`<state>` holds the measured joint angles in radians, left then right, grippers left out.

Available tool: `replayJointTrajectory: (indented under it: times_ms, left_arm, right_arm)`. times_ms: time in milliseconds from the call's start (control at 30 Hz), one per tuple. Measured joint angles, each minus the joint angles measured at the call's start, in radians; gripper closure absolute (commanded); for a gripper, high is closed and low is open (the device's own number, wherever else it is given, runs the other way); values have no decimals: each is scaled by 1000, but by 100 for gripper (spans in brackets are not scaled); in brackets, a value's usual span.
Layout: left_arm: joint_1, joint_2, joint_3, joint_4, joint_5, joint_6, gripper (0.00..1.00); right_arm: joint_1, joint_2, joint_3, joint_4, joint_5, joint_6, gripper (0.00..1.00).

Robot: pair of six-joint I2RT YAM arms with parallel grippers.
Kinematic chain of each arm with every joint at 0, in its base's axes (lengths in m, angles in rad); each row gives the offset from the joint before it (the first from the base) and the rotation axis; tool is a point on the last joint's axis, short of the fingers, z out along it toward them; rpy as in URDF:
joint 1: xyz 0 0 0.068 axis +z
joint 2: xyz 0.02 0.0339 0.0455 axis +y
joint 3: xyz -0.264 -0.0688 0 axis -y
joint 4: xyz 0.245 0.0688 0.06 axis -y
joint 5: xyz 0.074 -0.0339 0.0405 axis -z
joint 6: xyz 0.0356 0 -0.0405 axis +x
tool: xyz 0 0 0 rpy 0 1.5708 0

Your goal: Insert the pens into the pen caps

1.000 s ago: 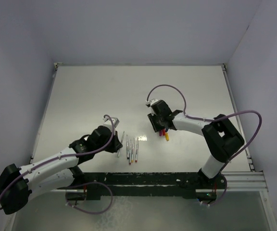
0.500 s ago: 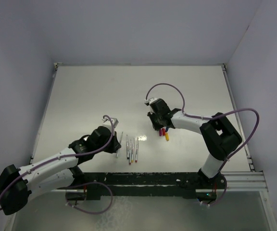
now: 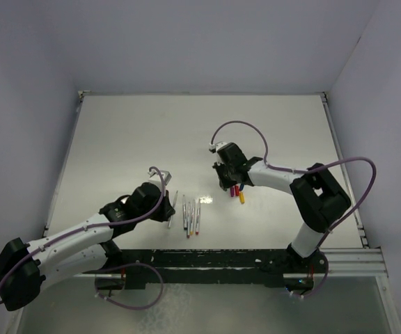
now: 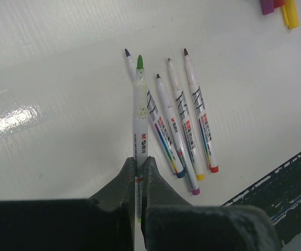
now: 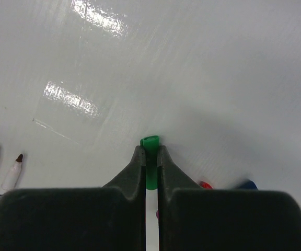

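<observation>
Your left pincer [image 4: 138, 163] is clamped on a green-tipped pen [image 4: 139, 99]; your right pincer [image 5: 150, 152] grips the green cap [image 5: 150, 141]. Four pens [image 4: 183, 115] lie on the glossy white table [image 3: 131, 139], pale walls [image 3: 186, 42] around. Only the right wrist view shows the cap's colour.

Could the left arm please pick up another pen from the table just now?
Probably not: the left gripper is shut on the green-tipped pen. The four loose pens lie uncovered right beside it.
</observation>
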<state>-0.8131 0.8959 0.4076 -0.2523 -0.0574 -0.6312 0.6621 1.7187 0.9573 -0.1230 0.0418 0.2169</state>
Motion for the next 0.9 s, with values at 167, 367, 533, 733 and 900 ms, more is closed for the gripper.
replayJointTrajectory:
  times_ms: [167,367,533,733,900]
  left_arm:
    - [0,-6,2,0,1,11,100]
    - [0,-12,28,39,25,42,100]
    - [-1,-1,35,157,81,67,100]
    - [-8,60,33,382,170,78,100]
    - [-33,151,-1,600,234,75,100]
  right_arm:
    - [5,-21,0,-40,-8,-8,100]
    - [5,-168,-9,-59,-13,-34,100]
    - [5,-358,-66,37,-42,-42,100]
    - [6,-555,-199,176,-114,-33,100]
    - [5,-668,-327,371,-163,34,100]
